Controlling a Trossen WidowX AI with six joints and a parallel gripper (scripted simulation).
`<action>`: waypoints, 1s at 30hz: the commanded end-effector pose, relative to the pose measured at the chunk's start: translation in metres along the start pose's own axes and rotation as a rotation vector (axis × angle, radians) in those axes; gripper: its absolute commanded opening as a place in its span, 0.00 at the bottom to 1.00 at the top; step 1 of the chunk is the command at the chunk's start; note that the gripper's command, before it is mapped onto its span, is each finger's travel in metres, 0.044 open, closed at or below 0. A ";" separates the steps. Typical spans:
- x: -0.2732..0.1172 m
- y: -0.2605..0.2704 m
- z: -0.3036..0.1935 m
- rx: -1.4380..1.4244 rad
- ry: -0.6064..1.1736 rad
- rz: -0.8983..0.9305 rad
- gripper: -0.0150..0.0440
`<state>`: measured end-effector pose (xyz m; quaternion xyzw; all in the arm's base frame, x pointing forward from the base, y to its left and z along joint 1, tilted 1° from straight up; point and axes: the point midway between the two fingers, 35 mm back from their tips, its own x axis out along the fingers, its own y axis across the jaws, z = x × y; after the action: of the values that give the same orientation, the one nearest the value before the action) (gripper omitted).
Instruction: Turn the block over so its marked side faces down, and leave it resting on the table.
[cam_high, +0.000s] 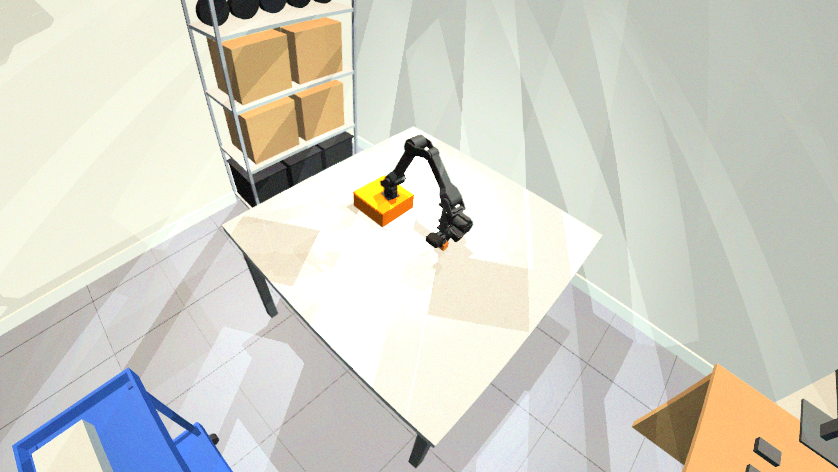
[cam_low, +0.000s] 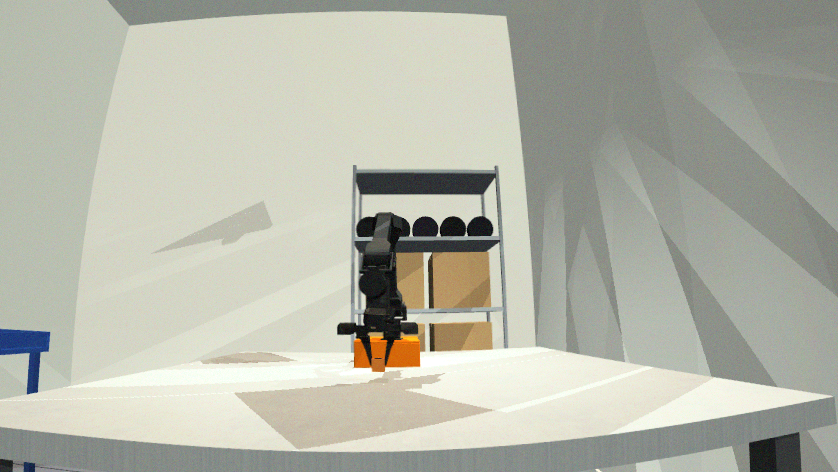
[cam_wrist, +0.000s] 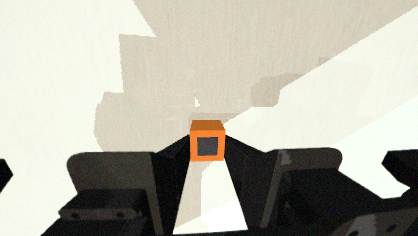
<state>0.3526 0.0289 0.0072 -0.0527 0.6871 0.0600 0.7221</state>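
Note:
The block (cam_high: 444, 246) (cam_low: 378, 365) (cam_wrist: 207, 125) is a small orange cube. Its marked side, a dark square (cam_wrist: 207, 146), faces up toward the wrist camera. My gripper (cam_high: 443, 244) (cam_low: 378, 360) (cam_wrist: 206, 138) points down and is shut on the block, with one finger on each of two opposite sides. The block looks level and is held a little above the table (cam_high: 469, 375) (cam_low: 586, 410); its shadow lies below it in the exterior view. The block's underside is hidden.
The arm's base stands on a larger yellow-orange box (cam_high: 368, 204) (cam_low: 404, 353) behind the gripper. A shelf rack (cam_high: 293, 90) (cam_low: 428, 240) with cartons stands beyond the table. A blue cart (cam_high: 126, 422) and a wooden bench (cam_high: 727, 422) stand off the table.

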 end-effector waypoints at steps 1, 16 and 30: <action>-0.004 0.000 0.000 -0.003 -0.010 0.002 0.25; 0.006 0.000 0.002 0.001 -0.243 0.004 0.25; 0.007 0.000 -0.003 -0.001 -0.463 0.003 0.25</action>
<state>0.3528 0.0282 -0.0011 -0.0376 0.5282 0.0686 0.8455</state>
